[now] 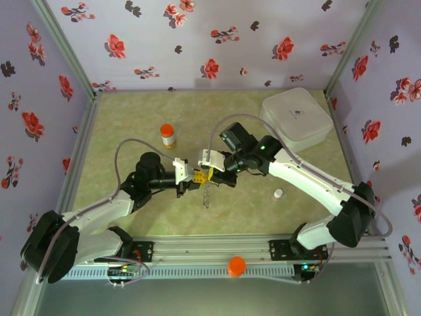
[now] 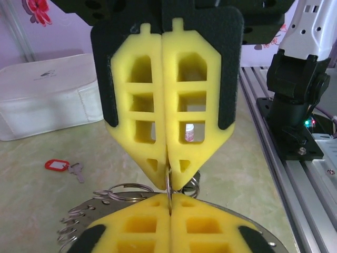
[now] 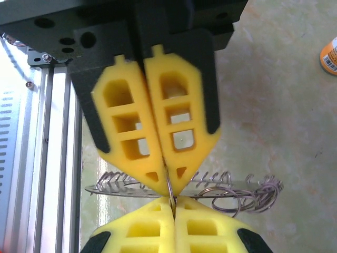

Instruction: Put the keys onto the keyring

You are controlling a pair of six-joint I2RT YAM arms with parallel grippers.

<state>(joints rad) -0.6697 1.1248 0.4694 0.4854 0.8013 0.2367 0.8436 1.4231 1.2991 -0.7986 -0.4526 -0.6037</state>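
L tool (image 2: 169, 183) & R tool (image 3: 169, 191) meet tip to tip over mid table (image 1: 112, 131). Both clenched on thin wire loop of keyring (image 3: 231, 185), which hangs betw. them. Red-tag key (image 2: 73, 171) lies on table, well apart, nr white box (image 2: 47, 95).

The keyring (image 2: 113, 199), a flat grey disc fringed with silvery wire loops, is apparently raised off the bench (image 2: 31, 211). One silvery key (image 2: 78, 172) with a red tag (image 2: 56, 165) lies flat on the bench, apart.
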